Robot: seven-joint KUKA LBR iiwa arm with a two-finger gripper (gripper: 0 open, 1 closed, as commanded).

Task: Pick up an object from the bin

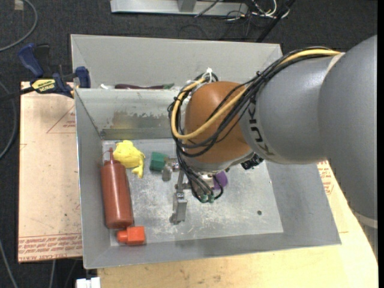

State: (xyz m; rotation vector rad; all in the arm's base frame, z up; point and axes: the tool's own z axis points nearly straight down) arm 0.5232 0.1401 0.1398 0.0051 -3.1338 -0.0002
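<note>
Bin floor (240, 212), as I see it from here.

- **Left wall, blocked:** a red-brown bottle (116, 195) lies lengthwise. An orange cap (132, 236) sits just beside its near end and a yellow toy (129, 156) at its far end.
- **Centre-back:** a small green block (158, 161), and a purple piece (220, 179) half under my arm's orange cover (213, 122).
- **Free:** the right half and front strip of the floor, bare metal.

A thick, smooth grey arm (318, 113) with dark lettering, possibly "KUKA", ends in a rounded orange cover (210, 119). Yellow and black cables (180, 116) loop across it. The gripper (179, 209) is slim grey metal.
</note>
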